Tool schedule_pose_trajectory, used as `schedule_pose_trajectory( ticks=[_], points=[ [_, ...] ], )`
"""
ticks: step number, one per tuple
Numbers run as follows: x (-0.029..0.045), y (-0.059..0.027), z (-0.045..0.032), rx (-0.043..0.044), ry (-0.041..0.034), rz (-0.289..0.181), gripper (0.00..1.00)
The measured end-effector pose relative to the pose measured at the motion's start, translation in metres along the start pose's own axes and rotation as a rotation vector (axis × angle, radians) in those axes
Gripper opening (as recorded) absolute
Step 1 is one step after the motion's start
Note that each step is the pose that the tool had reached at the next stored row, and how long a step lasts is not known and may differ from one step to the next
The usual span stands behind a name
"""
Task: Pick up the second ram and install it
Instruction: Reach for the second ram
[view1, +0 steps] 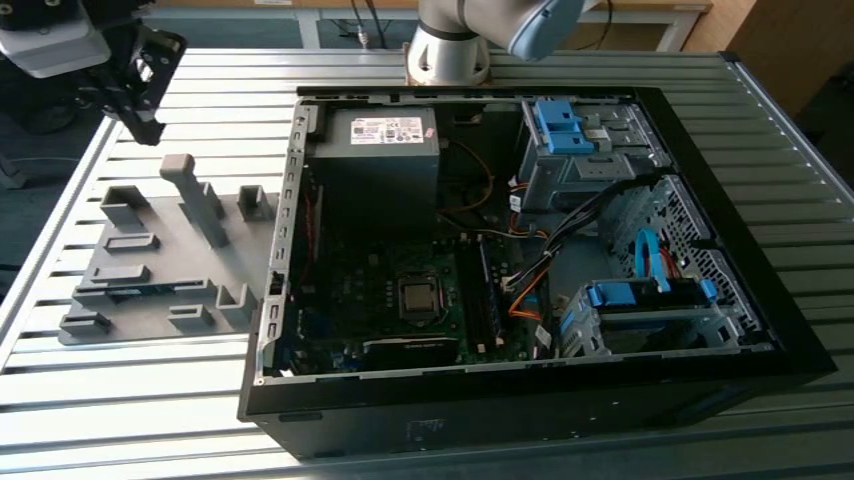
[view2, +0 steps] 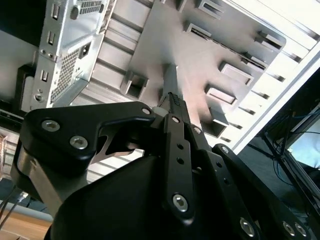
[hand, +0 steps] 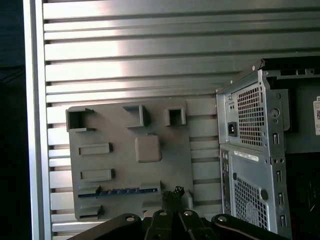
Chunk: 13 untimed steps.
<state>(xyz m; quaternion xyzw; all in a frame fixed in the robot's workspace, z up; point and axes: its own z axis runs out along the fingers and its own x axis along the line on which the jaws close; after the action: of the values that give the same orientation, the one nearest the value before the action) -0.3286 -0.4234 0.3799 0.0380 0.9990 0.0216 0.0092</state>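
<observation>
The second ram (view1: 144, 290) sits in a slot at the near side of the grey holder plate (view1: 163, 225), on the tabletop (view1: 747, 440) to the exterior view's left of the open computer case (view1: 787, 330). Its long axis runs left to right, along the plate's near edge. The tool (view1: 144, 128) hangs above the plate's far end, with its fingers together and gripping nothing.

In the first wrist view, the picture edge cuts off most of the hand (hand: 173, 193) and part of the computer case (hand: 250, 170). The second ram (hand: 120, 190) stands edge-on in the holder plate (hand: 170, 165); its faces are hidden.
</observation>
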Motion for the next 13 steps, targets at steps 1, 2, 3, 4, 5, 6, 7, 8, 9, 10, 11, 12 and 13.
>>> schedule_pose_trajectory(
  ticks=[1, 2, 3, 4, 5, 6, 7, 8, 9, 10, 11, 12, 13],
  points=[
    [0.0042, -0.0003, 0.0000, 0.0001, 0.0001, 0.000, 0.11],
    [0.0086, -0.0007, 0.0000, 0.0001, 0.0000, 0.000, 0.11],
    [0.0130, -0.0010, 0.0001, 0.0000, -0.0001, 0.000, 0.11],
    [0.0175, -0.0014, 0.0001, 0.0000, -0.0001, 0.000, 0.11],
    [0.0217, -0.0017, 0.0000, 0.0001, 0.0000, 0.000, 0.11],
    [0.0254, -0.0019, -0.0001, 0.0001, 0.0001, 0.000, 0.11],
    [0.0285, -0.0022, -0.0001, 0.0001, 0.0001, 0.000, 0.11],
    [0.0316, -0.0024, 0.0000, 0.0000, -0.0001, 0.000, 0.11],
    [0.0347, -0.0027, 0.0000, 0.0000, -0.0001, 0.000, 0.11],
    [0.0377, -0.0030, 0.0000, 0.0000, 0.0000, 0.000, 0.11],
    [0.0405, -0.0032, -0.0001, 0.0001, 0.0001, 0.000, 0.11],
    [0.0432, -0.0035, -0.0001, 0.0001, 0.0001, 0.000, 0.11],
    [0.0459, -0.0037, 0.0000, 0.0001, 0.0000, 0.000, 0.11]
  ],
)
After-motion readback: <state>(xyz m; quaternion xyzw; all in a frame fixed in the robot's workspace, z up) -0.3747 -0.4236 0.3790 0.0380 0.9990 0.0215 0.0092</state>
